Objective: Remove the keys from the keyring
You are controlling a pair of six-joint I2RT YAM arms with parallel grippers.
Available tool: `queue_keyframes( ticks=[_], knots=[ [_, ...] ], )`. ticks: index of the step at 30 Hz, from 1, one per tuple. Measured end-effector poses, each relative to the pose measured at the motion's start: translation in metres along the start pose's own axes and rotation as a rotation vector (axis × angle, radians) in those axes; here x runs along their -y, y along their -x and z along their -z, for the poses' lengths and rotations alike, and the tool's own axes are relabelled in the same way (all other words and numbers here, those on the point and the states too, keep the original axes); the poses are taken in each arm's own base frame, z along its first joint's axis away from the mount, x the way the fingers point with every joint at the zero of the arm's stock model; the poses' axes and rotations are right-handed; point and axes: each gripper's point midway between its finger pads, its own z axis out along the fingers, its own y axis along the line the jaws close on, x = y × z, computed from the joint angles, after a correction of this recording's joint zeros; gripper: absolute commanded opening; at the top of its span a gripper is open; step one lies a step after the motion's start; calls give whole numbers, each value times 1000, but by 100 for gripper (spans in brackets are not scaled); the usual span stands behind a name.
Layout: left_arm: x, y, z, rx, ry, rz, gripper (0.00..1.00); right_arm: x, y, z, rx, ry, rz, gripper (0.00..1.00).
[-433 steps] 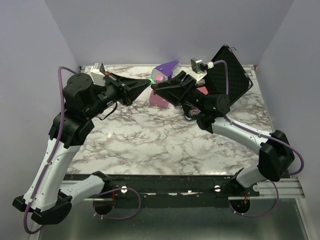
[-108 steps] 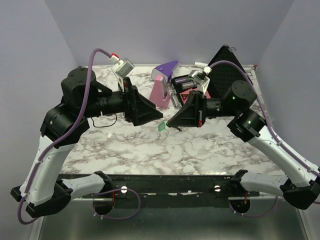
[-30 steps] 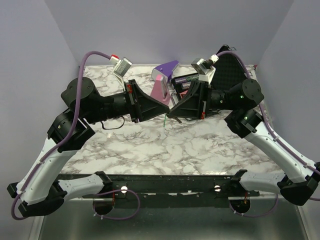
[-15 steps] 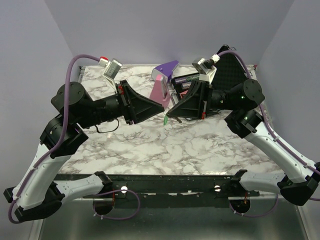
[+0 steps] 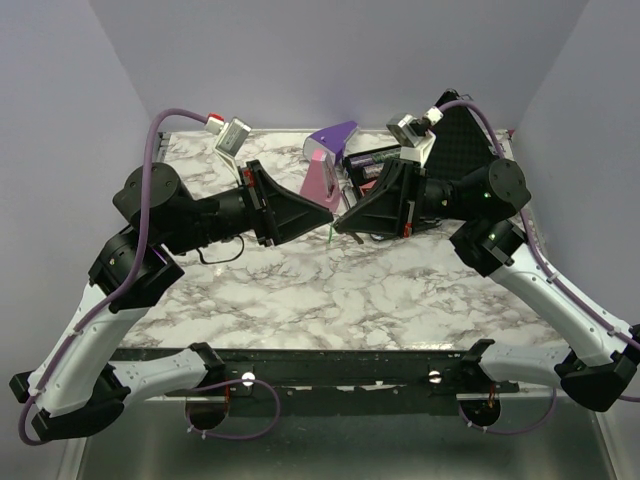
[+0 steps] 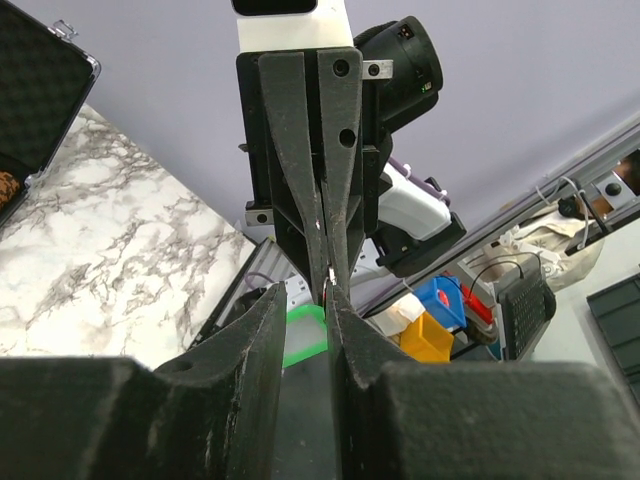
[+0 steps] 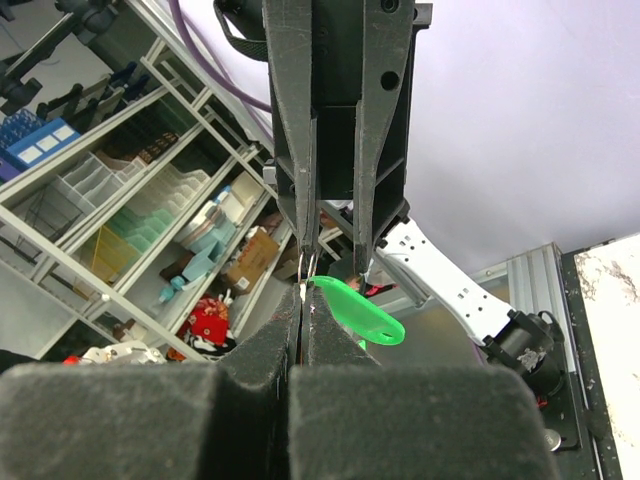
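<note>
Both grippers meet tip to tip in the air above the marble table. My right gripper is shut on the thin metal keyring. The green-headed key hangs from the ring; it shows as a thin green sliver in the top view. My left gripper is open by a narrow gap. The green key head shows between its jaws. From the right wrist, the left fingers stand apart above the ring.
A purple-and-pink wedge-shaped object stands at the back of the table. Beside it lie small dark items, and an open black foam-lined case sits at the back right. Walls close in the table on three sides.
My left arm drew back a little to the left, then came in again to the right gripper's tip. The right arm has moved too, with the green key hanging below it.
</note>
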Motion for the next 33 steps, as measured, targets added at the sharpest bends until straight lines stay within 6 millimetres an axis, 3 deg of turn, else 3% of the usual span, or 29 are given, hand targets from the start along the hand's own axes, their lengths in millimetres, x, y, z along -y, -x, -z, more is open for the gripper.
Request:
queue_keyframes(
  ticks=[11,20,33],
  knots=[
    [1,1,-1,5,-5,2,34,0,1,0,5,0,3,1],
    [4,2,-1,5,-22,2,0,0,1,0,5,1,2,1],
    [5,0,-2,-41,-10,-38,0,3,-1,0,-1,-10,4,1]
  ],
)
